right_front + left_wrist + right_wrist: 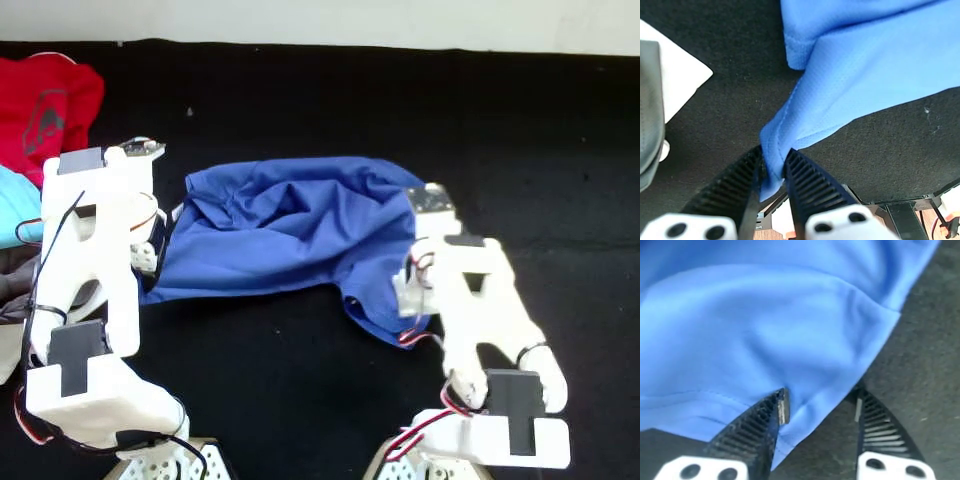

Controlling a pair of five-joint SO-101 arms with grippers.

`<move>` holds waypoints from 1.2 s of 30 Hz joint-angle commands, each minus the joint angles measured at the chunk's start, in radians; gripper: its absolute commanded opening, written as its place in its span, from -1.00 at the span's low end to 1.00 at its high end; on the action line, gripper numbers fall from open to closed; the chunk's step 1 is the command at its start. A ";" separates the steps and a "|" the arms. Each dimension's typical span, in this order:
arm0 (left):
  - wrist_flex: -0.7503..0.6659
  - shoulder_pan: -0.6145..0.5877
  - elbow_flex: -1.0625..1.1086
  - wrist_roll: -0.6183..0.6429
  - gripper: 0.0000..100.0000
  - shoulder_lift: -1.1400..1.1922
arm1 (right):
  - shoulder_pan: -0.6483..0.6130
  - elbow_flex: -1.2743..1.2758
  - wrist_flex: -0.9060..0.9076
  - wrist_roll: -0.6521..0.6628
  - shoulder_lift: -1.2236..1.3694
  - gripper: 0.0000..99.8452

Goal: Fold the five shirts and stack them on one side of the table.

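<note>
One blue shirt: it lies crumpled and unfolded across the middle of the black table cover, stretched between my two arms.
My left gripper: I have it pinched tight on a corner of the blue shirt. The cloth is squeezed into a narrow fold between the ribbed pads and fans out beyond them over the table.
Left end, seen from above: my left gripper sits low at the shirt's left end, mostly hidden under my own arm.
My right gripper: its jaws are spread wide and it has hold of nothing. One finger is over the shirt's hemmed edge and the other is over bare table just past it. I cannot tell whether either finger touches the cloth.
Right end, seen from above: my right gripper is at the shirt's near right corner, where the fabric hangs down towards me.
Other clothes: a red shirt lies at the far left corner of the table. A light blue shirt is just nearer along the left edge, and a grey garment lies beside that.
</note>
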 commanded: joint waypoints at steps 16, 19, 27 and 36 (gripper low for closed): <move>-0.008 0.019 -0.033 0.000 -0.98 -0.054 | 0.076 -0.036 0.358 0.051 -0.466 -0.55; -0.008 0.019 -0.033 0.000 -0.98 -0.054 | -0.065 0.065 0.308 0.041 -0.498 -0.55; -0.008 0.019 -0.033 0.000 -0.98 -0.050 | -0.142 0.217 0.114 0.037 -0.395 -0.53; -0.008 -0.005 -0.028 0.000 -0.98 -0.045 | -0.147 0.189 0.113 0.037 -0.275 -0.44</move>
